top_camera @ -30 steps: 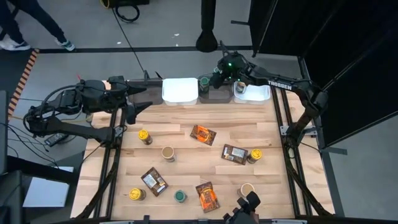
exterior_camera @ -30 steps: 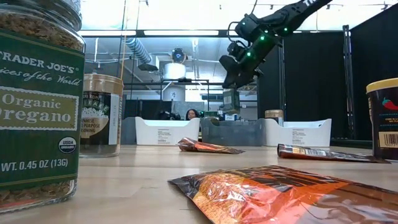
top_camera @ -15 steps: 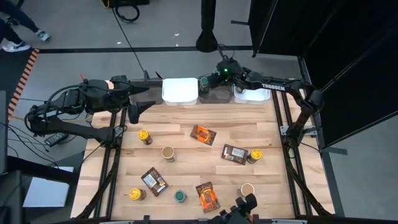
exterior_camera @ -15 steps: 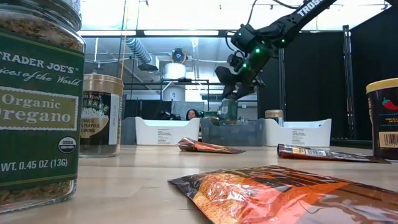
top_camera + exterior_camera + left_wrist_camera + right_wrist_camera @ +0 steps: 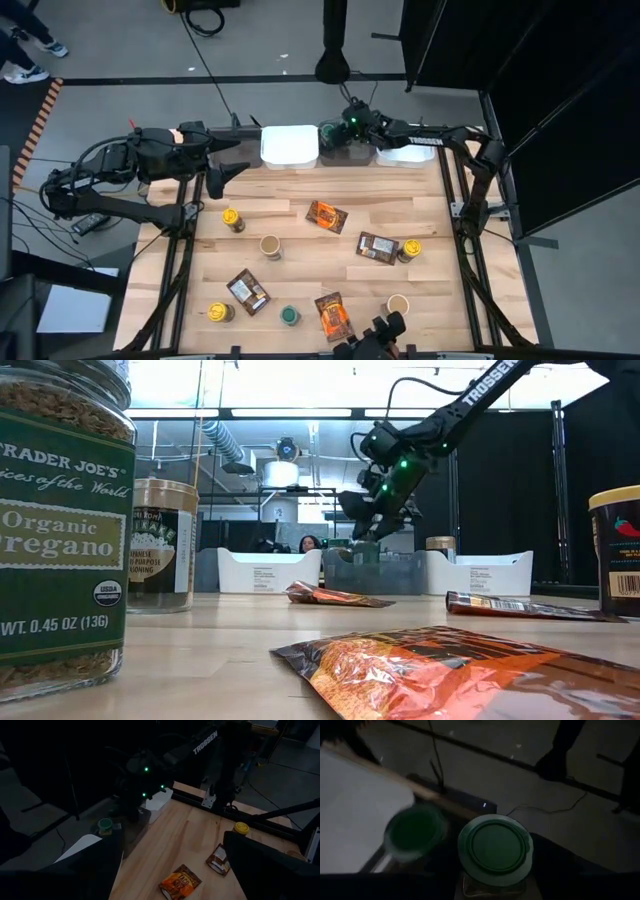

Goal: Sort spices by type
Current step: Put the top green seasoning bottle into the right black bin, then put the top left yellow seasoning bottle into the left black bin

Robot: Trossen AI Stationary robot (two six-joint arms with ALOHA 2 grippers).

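My right gripper (image 5: 338, 133) reaches over the dark bin (image 5: 352, 152) at the table's far edge, shut on a green-lidded spice jar (image 5: 495, 845). A second green-lidded jar (image 5: 105, 825) stands inside that bin. In the low view the held jar (image 5: 366, 546) dips behind the bin's front wall (image 5: 385, 573). My left gripper (image 5: 225, 178) hangs open above the table's far left corner, touching nothing. Jars with yellow (image 5: 233, 220), tan (image 5: 270, 246) and green (image 5: 289, 316) lids and brown-orange packets (image 5: 326, 216) lie scattered on the wood. My right gripper pinches the jar's body (image 5: 492, 887) just under the green lid between its two fingers, one on each side. The fingers (image 5: 555, 867) slant down from the table's right. The jar stays upright, lid up. The bin's wall hides whether its base rests on the bin's floor.
A white bin (image 5: 290, 146) stands left of the dark bin and another white bin (image 5: 410, 152) right of it. More packets (image 5: 377, 247) (image 5: 247, 290) (image 5: 333, 315) and jars (image 5: 410, 248) (image 5: 219, 312) (image 5: 398, 304) lie toward the near edge. A big oregano jar (image 5: 60, 530) stands close to the low camera.
My right gripper has sunk toward the dark bin, rolling its wrist. The green-lidded jar has come down with it, from well above the bin to its rim, still upright.
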